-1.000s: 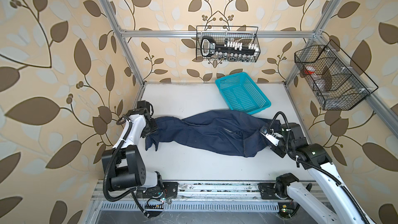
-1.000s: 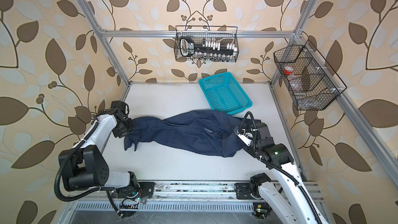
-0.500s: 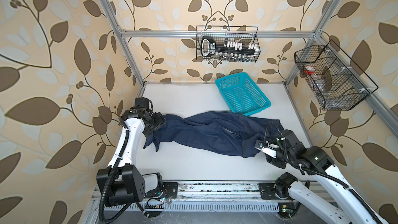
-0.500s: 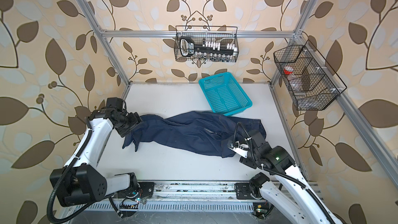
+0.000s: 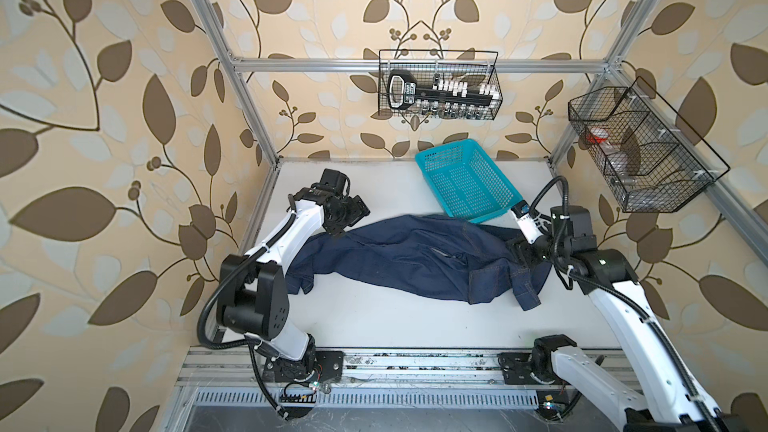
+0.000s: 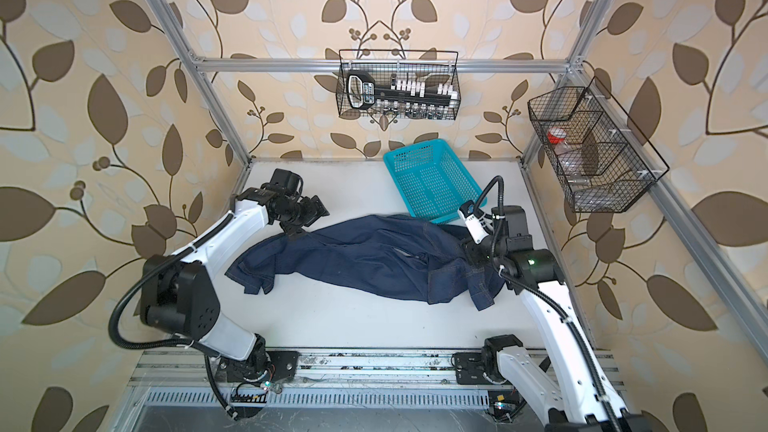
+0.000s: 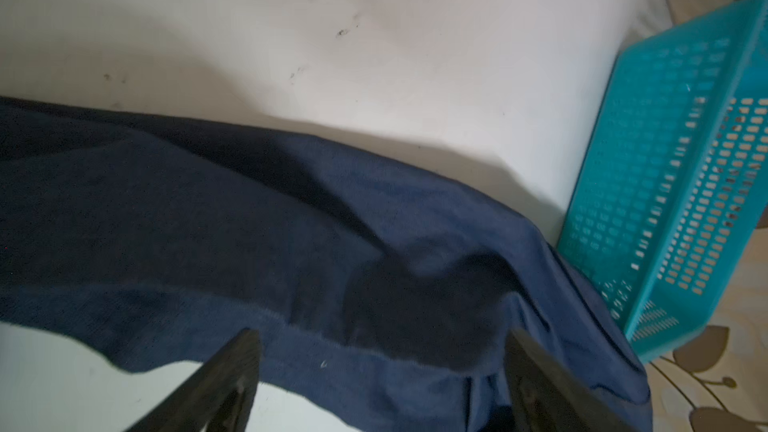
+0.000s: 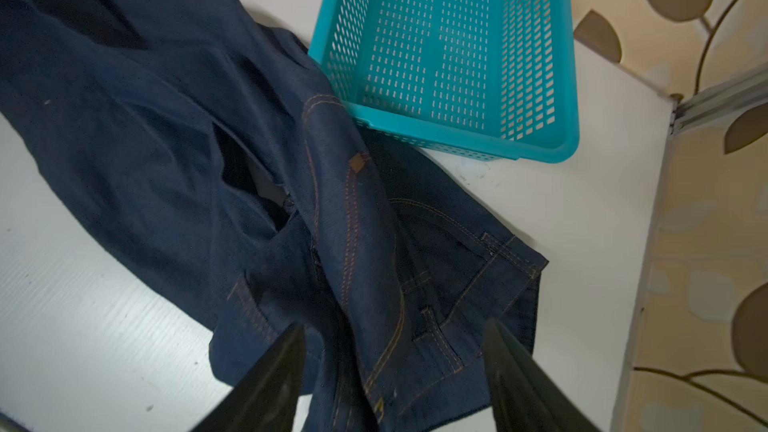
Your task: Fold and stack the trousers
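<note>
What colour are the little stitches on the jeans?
Orange-tan stitching on the dark navy jeans; it shows clearest in the right wrist view.

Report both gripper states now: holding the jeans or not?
Left gripper: open, above the trousers, holding nothing.
Right gripper: open, also over the trousers, holding nothing.

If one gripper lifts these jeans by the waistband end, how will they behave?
Probably floppy: the trousers lie in soft crumpled folds on the table, so the legs would likely sag and drag. Likely heavy for cloth: the denim looks thick, with doubled stitched seams. Probably not slippery, given the coarse weave.
</note>
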`<state>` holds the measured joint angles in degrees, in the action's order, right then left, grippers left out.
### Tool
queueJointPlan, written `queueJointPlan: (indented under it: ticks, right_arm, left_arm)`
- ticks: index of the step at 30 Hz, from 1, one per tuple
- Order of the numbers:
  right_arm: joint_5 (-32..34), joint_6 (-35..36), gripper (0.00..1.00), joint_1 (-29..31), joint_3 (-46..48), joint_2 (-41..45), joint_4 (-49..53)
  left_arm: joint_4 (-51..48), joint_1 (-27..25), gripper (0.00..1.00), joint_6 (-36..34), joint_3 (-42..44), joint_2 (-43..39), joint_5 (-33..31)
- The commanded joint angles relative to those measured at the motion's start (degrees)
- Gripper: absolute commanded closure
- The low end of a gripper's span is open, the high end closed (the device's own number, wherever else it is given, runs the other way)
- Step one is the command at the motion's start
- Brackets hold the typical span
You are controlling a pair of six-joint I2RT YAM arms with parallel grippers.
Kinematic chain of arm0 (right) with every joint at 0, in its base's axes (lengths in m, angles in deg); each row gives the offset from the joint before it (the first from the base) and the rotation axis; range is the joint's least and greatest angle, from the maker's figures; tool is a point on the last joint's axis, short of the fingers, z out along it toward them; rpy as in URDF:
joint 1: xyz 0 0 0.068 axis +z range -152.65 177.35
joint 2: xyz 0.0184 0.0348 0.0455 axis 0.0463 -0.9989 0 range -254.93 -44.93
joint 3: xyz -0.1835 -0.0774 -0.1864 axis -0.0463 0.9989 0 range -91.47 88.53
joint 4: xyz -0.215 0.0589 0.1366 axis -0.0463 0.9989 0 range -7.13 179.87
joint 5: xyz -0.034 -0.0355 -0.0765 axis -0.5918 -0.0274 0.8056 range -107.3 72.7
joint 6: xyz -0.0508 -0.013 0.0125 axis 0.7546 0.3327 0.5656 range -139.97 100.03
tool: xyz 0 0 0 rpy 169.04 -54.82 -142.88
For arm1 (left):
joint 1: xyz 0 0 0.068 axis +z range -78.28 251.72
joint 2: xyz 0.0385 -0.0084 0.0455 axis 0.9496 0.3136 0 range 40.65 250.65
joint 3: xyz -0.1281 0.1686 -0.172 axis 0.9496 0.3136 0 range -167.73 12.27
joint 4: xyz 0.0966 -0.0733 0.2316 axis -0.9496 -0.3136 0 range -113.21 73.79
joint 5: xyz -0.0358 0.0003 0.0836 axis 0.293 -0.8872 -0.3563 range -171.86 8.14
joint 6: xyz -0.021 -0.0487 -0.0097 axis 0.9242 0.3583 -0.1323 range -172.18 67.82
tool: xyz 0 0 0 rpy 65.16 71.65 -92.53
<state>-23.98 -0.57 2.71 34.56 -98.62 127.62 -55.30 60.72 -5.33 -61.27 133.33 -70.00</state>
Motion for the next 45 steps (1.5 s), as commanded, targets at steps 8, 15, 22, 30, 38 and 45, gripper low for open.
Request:
queueJointPlan:
  ticks: [8, 15, 22, 30, 38, 45]
  right_arm:
    - [-10.0, 0.81, 0.39, -2.84, 3.36, -10.33, -0.87]
    - [-14.75, 4.37, 0.87, 0.63, 2.79, -9.53, 0.37]
    - [-5.33, 10.74, 0.99, 13.61, 3.77, -2.26, 5.8]
    - [8.17, 14.17, 0.99, 37.71, 13.36, 4.34, 4.97]
    - [11.75, 12.35, 0.91, 53.64, 18.02, 0.92, 2.14]
    - [12.33, 11.95, 0.89, 54.14, 17.5, -1.23, -1.75]
  left_arm:
    - [2.4, -4.26, 0.07, 4.48, -14.91, 15.19, 1.6]
    - [1.74, -6.85, 0.07, 2.85, -15.78, 19.89, 2.45]
    - [1.32, -8.68, 0.07, 1.07, -14.47, 21.37, 2.56]
    - [-1.18, -9.58, 0.09, -1.85, -14.27, 21.61, 0.59]
    - [-0.48, -10.25, 0.18, -1.41, -16.11, 23.61, 1.99]
    - [0.52, -12.9, 0.33, -0.53, -16.03, 25.92, 4.05]
